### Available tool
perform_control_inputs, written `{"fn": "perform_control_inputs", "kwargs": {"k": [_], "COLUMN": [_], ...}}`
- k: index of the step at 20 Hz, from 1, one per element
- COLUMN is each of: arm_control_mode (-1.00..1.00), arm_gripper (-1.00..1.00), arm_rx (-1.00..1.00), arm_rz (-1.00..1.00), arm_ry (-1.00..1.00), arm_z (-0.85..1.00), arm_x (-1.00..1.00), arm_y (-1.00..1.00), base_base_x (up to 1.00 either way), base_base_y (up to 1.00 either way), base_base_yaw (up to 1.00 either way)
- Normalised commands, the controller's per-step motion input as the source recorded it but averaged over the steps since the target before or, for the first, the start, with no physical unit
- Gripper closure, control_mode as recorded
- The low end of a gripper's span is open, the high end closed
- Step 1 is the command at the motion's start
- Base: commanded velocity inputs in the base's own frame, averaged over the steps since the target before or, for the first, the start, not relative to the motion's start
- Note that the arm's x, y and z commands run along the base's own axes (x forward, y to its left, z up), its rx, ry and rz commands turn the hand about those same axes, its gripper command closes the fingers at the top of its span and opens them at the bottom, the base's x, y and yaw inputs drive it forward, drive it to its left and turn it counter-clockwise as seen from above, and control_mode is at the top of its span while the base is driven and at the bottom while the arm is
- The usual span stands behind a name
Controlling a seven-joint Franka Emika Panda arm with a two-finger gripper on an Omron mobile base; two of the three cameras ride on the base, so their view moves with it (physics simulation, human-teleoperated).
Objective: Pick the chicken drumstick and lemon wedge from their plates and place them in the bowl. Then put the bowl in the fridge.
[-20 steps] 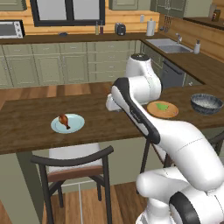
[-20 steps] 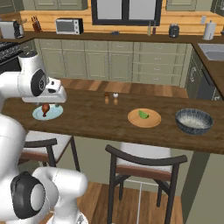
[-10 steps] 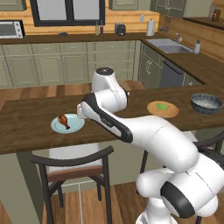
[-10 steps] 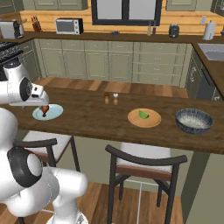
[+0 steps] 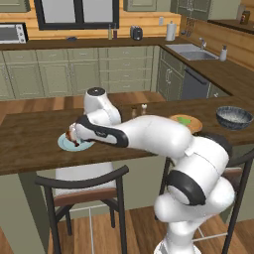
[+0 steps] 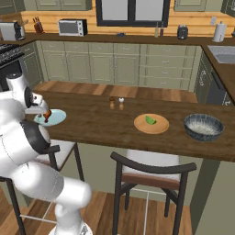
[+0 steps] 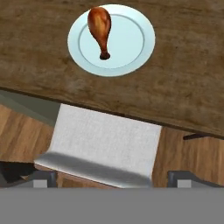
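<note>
Item 1, chicken drumstick (image 7: 100, 29): glossy reddish-brown, lying on the pale blue plate (image 7: 135, 41), plump end toward the rim, thin bone end near the plate's middle. In the right base view the drumstick (image 6: 47, 114) shows just beside the robot's hand.

Item 2, pale blue plate (image 5: 67, 144): flat on the dark wooden bench (image 5: 30, 144), near the bench's front edge, partly hidden by the arm in the left base view.

Item 3, gripper (image 7: 111, 177): above the bench edge and the chair seat (image 7: 105, 144), apart from the plate. Fingers (image 7: 43, 177) released, spread wide at the two lower corners of the hand view, nothing between them.

Item 4, lemon wedge (image 6: 150, 120): green-yellow, resting on the tan wooden plate (image 6: 158, 127), well apart from the blue plate.

Item 5, bowl (image 6: 204, 127): dark patterned outside, pale speckled inside, upright on the bench just beside the wooden plate, on the side away from the arm.

Item 6, two small shakers (image 6: 116, 103): standing together on the bench's far side, between the two plates.

Item 7, second chair (image 6: 151, 172): tucked under the bench below the wooden plate.
</note>
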Motion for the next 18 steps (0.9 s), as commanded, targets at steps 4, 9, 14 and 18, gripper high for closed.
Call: {"fn": "perform_control_inputs", "kwargs": {"k": [4,9,14,18], "arm_control_mode": [-1.00,-1.00,-1.00,-1.00], "arm_gripper": [-1.00,-1.00,-1.00,-1.00], "arm_rx": [-0.05,0.00,0.00,0.00], "arm_rz": [0.00,0.00,0.00,0.00], "arm_ry": [0.00,0.00,0.00,0.00], "arm_z": [-0.39,-0.51,-0.37,-0.28], "arm_x": [0.61,0.49,0.47,0.43], "arm_y": [0.33,0.05,0.25,0.12], "base_base_x": [0.00,0.00,0.00,0.00], "base_base_y": [0.00,0.00,0.00,0.00], "base_base_yaw": [0.00,0.00,0.00,0.00]}}
